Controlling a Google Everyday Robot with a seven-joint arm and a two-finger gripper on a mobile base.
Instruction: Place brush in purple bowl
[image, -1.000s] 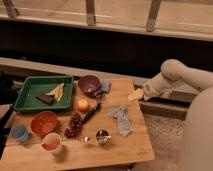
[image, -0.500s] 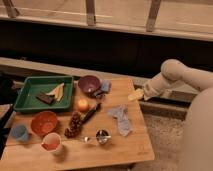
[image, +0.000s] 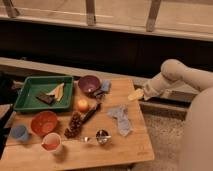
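Approach stage, no grasp yet. The tool hangs released and empty over the right-hand edge of the worktop. The brush lies flat well to the tool's left and nearer the camera, between an orange fruit and a crumpled cloth. The purple bowl stands just beyond the brush. Next move, as judged: cross over, set the jaws across the slim stick, descend

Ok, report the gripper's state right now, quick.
Two-finger gripper: open, holding nothing, hovering by the right edge of the wooden table, apart from the slim black-brown stick-shaped brush.
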